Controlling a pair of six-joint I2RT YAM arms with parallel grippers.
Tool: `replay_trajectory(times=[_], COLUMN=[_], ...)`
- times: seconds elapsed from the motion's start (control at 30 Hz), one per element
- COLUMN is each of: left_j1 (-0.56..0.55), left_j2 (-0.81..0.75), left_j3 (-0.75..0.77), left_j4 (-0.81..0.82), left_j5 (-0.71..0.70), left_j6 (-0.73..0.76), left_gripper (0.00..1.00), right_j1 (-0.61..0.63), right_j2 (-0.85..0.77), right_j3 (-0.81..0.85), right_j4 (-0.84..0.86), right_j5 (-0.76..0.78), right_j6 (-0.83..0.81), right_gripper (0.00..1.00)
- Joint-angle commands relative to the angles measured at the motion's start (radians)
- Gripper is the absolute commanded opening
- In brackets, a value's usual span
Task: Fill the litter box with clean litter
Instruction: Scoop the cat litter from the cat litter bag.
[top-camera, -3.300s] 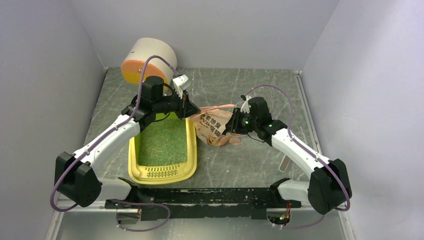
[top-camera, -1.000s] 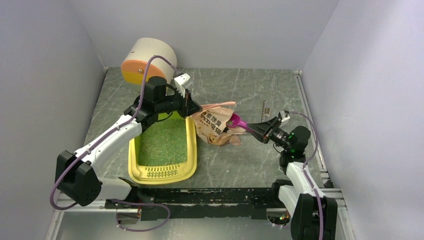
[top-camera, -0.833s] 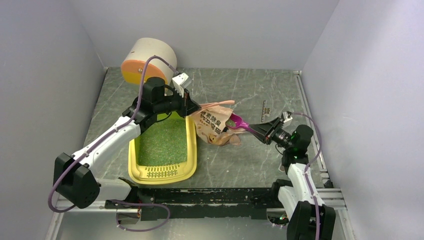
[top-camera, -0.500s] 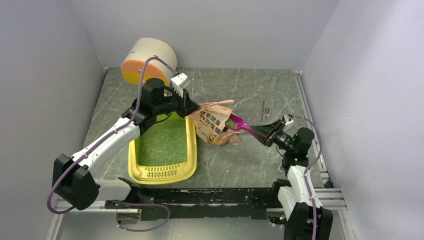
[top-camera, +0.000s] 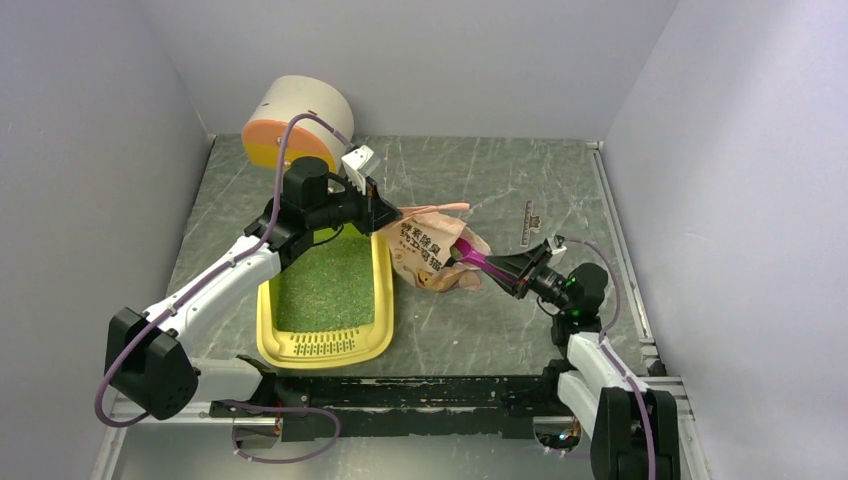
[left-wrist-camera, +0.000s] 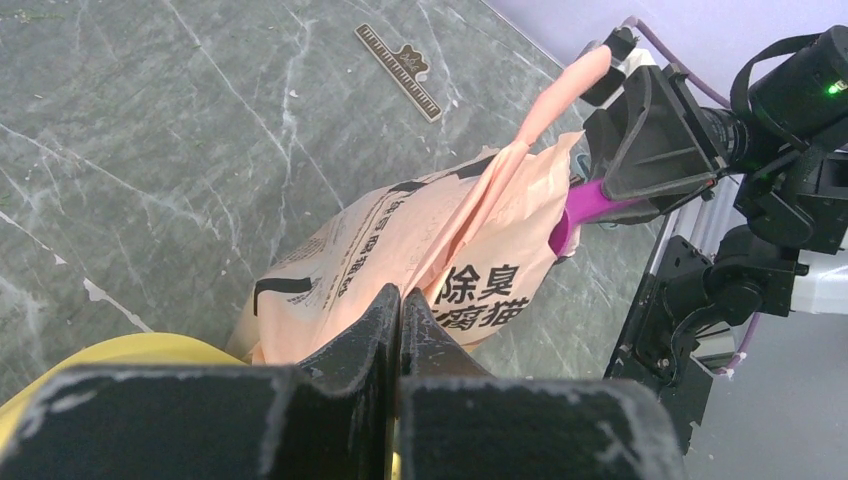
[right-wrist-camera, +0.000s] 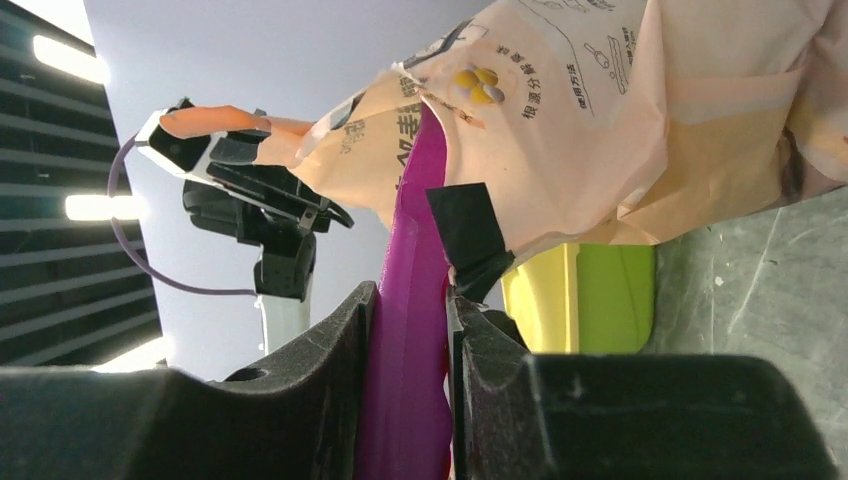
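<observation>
Right, my left gripper (top-camera: 384, 211) pinches the bag (top-camera: 425, 258) lip; my right gripper (top-camera: 503, 270) is clamped on the scoop (top-camera: 471, 258), whose head is inside the bag. The box (top-camera: 322, 346), at the bag's 9 o'clock, holds litter (top-camera: 325, 285). Lifting too steeply could spill litter short, or drag the bag loose.

Magenta scoop (right-wrist-camera: 408, 255) clamped in right gripper (right-wrist-camera: 410, 325), head hidden in bag (right-wrist-camera: 600, 130) mouth, yellow litter box (right-wrist-camera: 575, 285) behind.

A robot test booth, lab-like: plain lilac walls (top-camera: 420, 60) enclose a grey marbled table (top-camera: 480, 170), arms (top-camera: 215, 285) bolted to a black rail (top-camera: 400, 392).
</observation>
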Motion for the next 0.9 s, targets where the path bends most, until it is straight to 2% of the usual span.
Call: replay_trajectory(times=[0.0,0.07,0.17,0.23,0.33,0.47,0.57,0.7,0.87], left_j1=[-0.006,-0.006,-0.006,-0.006,-0.006,-0.006,-0.006,-0.006,-0.006], left_j2=[-0.017,-0.02,-0.027,-0.027,-0.033,-0.035,-0.032,-0.023,-0.01], left_j3=[0.016,0.019,0.016,0.021,0.026,0.028,0.027,0.036,0.039], left_j4=[0.054,0.049,0.049,0.023,0.008,-0.007,-0.005,-0.036,-0.039], left_j5=[0.023,0.025,0.008,0.011,0.013,-0.006,-0.025,-0.117,-0.145], left_j6=[-0.018,-0.012,-0.007,-0.007,-0.001,0.017,0.005,-0.016,-0.024], left_gripper=[0.05,0.05,0.05,0.05,0.05,0.05,0.05,0.05,0.05], right_j1=[-0.025,0.034,0.09,-0.01,-0.099,-0.134,-0.15,-0.176,-0.204], right_j2=[-0.015,-0.071,-0.091,-0.123,-0.145,-0.185,-0.236,-0.281,-0.339], right_j3=[-0.04,-0.053,0.044,0.015,-0.046,-0.018,-0.011,0.015,0.019], right_j4=[0.16,0.133,-0.114,-0.129,-0.036,-0.174,-0.218,-0.294,-0.334], right_j5=[0.009,0.094,0.07,0.033,-0.034,-0.071,-0.065,-0.073,-0.065], right_j6=[0.081,0.063,-0.112,-0.096,-0.01,-0.064,-0.061,-0.082,-0.062], right_gripper=[0.0,0.0,0.0,0.0,0.0,0.0,0.0,0.0,0.0])
